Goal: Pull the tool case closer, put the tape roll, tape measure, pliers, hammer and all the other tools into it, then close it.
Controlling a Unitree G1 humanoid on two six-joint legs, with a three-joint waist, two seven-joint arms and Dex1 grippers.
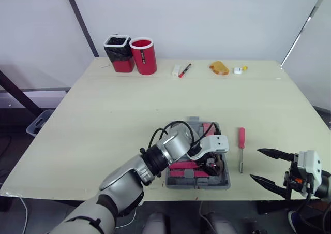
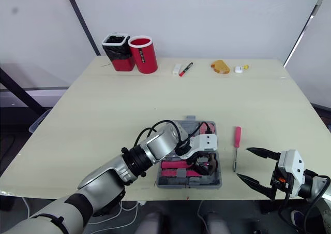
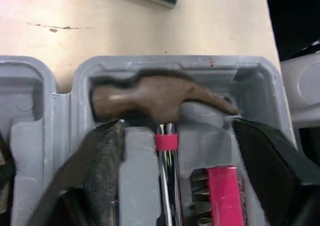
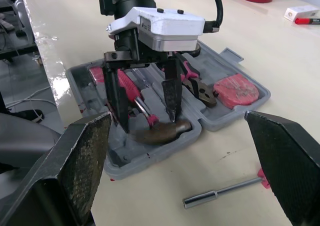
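tool case (image 1: 204, 185): grey, lying open
hammer (image 3: 155, 97): brown head, inside the tool case
left end effector (image 4: 147, 122): fingers apart, straddling hammer
right end effector (image 1: 255, 164): spread wide, right of tool case

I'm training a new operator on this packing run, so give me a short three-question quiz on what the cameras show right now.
1. True or false: the hammer lies inside the tool case.
2. The left gripper is: A) shut on a tape roll; B) open, with a finger on either side of the hammer's handle; C) resting on the table away from the tool case.
3. Which tool lies on the table, outside the tool case, between it and the open right gripper?

Key: 1 true; 2 B; 3 the red-handled screwdriver.
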